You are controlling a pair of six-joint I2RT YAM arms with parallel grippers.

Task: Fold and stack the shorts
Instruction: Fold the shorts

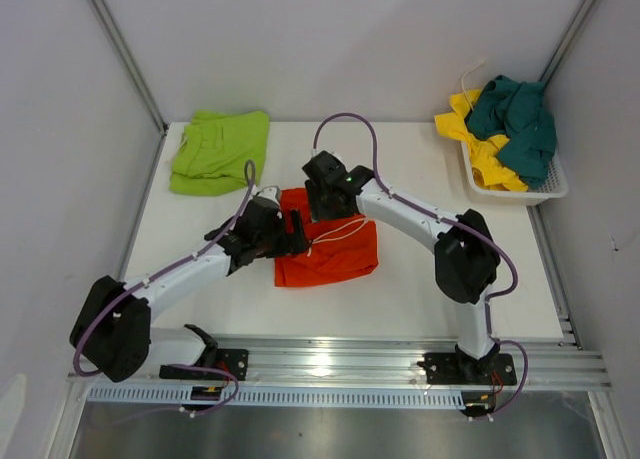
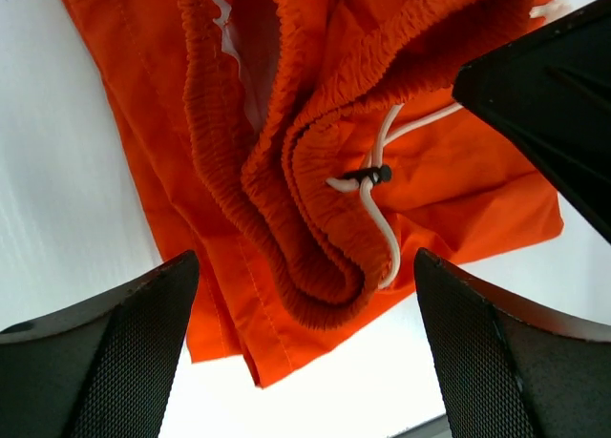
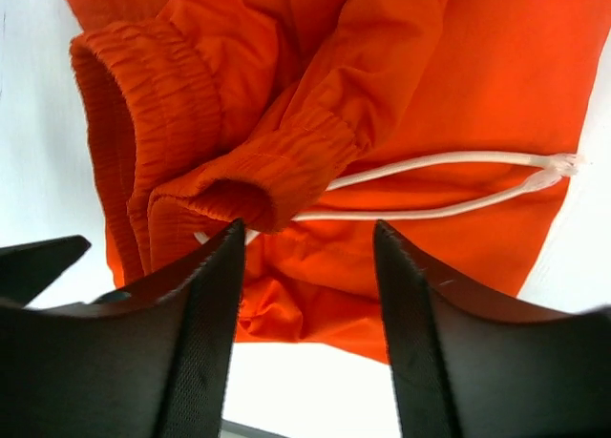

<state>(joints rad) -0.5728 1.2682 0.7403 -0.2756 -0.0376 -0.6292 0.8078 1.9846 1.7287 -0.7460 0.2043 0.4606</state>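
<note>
Top external alone shows lime green shorts point(image 1: 220, 151), seemingly folded.

The light was bright and even, and it seemed to come from above. Beside the jaws in both wrist views, the white table point(image 1: 420, 279) glowed so much that it looked almost blank. In the top view, a shiny spot of glare sat on the metal rail point(image 1: 325, 357). Soft grey shadows lay under the arms point(image 1: 410, 214). Between the jaws, the orange shorts point(image 2: 315, 171) looked sharp, with dark folds. The black fingers point(image 3: 191, 352) close to the camera looked very dark.
</note>
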